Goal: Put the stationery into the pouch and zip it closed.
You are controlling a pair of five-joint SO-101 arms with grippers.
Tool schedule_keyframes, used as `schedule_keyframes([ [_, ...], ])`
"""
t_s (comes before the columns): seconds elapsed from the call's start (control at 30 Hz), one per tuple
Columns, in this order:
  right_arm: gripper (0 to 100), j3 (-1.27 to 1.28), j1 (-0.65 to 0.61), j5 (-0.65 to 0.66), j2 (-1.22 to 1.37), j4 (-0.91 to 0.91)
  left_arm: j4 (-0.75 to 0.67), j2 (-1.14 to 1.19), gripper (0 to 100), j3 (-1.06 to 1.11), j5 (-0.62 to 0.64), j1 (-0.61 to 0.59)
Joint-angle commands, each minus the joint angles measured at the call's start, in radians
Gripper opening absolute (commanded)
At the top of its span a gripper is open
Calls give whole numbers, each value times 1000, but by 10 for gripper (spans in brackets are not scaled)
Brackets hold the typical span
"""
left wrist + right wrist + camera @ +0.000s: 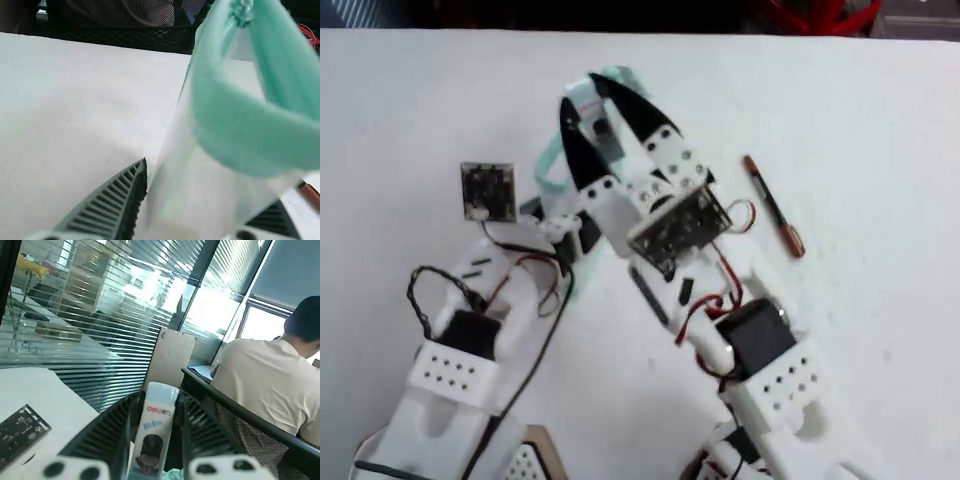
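Nearest to me, toward the left, the left pincer [195, 220] is closed on the soft see-through pouch [552, 165]. It holds the pouch up off the white surface [860, 120], so the green zip band hangs in a loose loop with the mouth unzipped. To the right, well apart from the pouch, a red-brown pen [773, 205] lies flat on the surface, not yet packed. Farther off, the right pincer [590, 105] reaches across over the far end of the pouch, clamped on a small white eraser [156, 425] that stands upright between its two black jaws. I can't tell how high it sits above the opening. I'd say the loading step is in hand, with the eraser about to go in and the zipping some way off. The next move calls for lining the eraser up with the mouth, lowering it inside the green rim and only then letting go. The left arm should keep the mouth spread, since the floppy band could fold shut.
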Motion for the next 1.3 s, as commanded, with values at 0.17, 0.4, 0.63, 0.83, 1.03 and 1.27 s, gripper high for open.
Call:
schedule_keyframes([
  [0.17,17,-187,-12,12,223,-1,5,-21,278,-17,6,15],
  [0.4,17,-255,-5,12,378,2,2,-21,278,-17,5,13],
  [0.63,17,-230,-1,12,395,27,-2,-21,278,-17,5,5],
  [0.83,17,-135,13,12,349,76,-3,-21,278,-17,5,5],
  [1.03,17,-75,24,12,252,76,-3,-18,278,-17,5,5],
  [1.27,17,-11,54,12,177,82,-3,-18,278,-17,5,4],
])
